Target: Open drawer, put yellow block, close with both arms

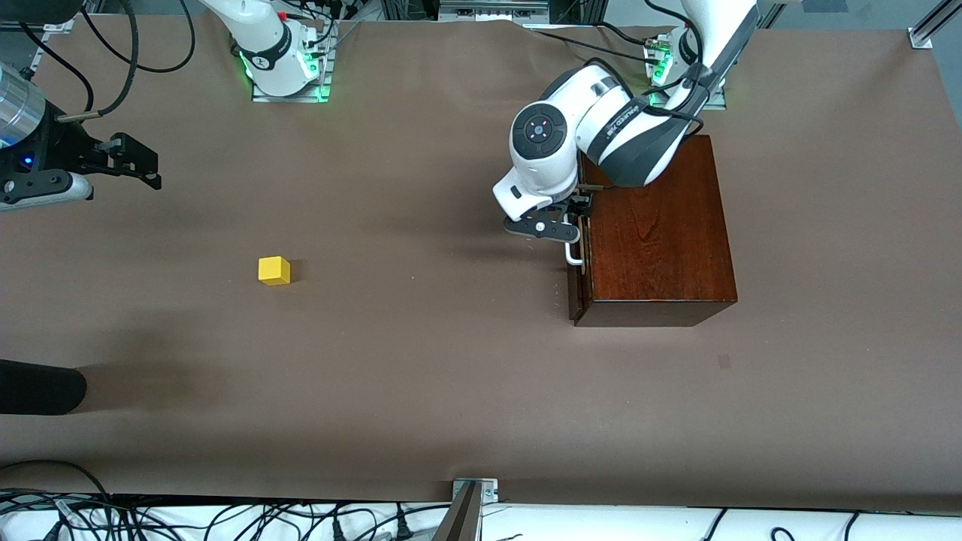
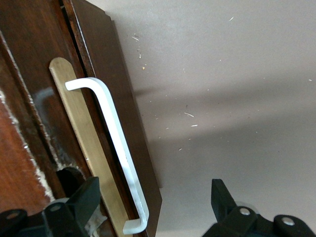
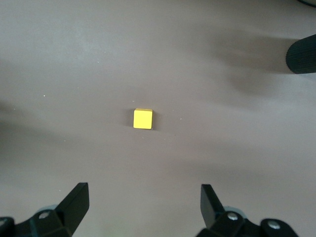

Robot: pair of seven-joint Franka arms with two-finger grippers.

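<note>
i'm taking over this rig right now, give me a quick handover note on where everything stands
Left gripper: open, at the white U-shaped bar handle of the drawer, fingers either side of the bar, not clamped.
Right gripper: open, up over bare table near the right arm's end, the small bright yellow block below it.
The drawer looks shut in the glossy dark mahogany box, which stands toward the left arm's end. The yellow block lies alone on the brown table, well apart from the box.
Done: only the approach to the handle.
Left: grip handle, pull drawer open, pick block, drop it in, close with both arms.
</note>
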